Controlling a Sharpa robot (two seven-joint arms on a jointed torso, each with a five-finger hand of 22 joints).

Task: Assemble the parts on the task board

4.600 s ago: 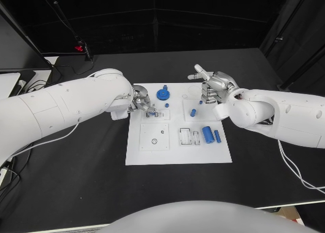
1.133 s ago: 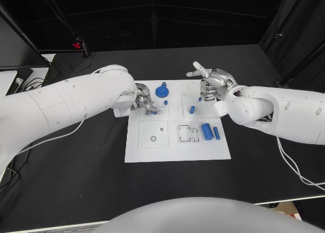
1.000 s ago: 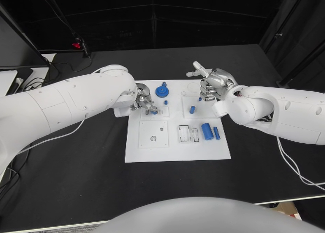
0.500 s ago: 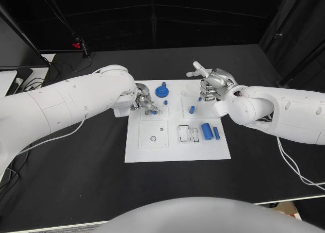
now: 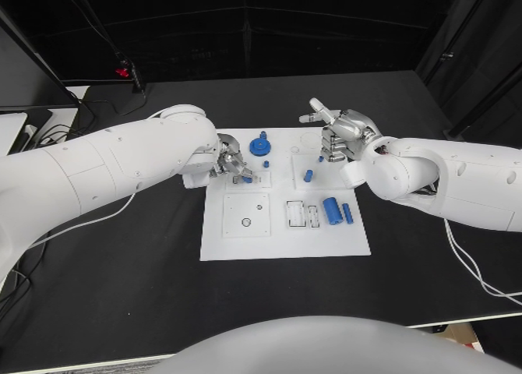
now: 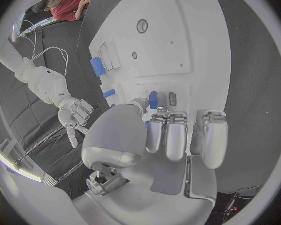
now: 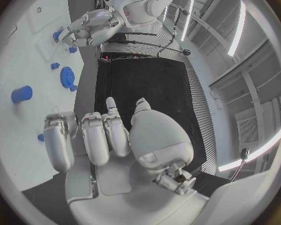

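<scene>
Fingertips of the left hand (image 5: 230, 164) pinch a small blue peg (image 6: 153, 99) down at the board (image 5: 283, 241), apparently seating it, while the right hand (image 5: 342, 134) hovers empty, fingers loosely apart, above the board's far edge.

White task board (image 5: 286, 241) flat mid-table; small blue parts (image 5: 332, 210) scattered on it
</scene>
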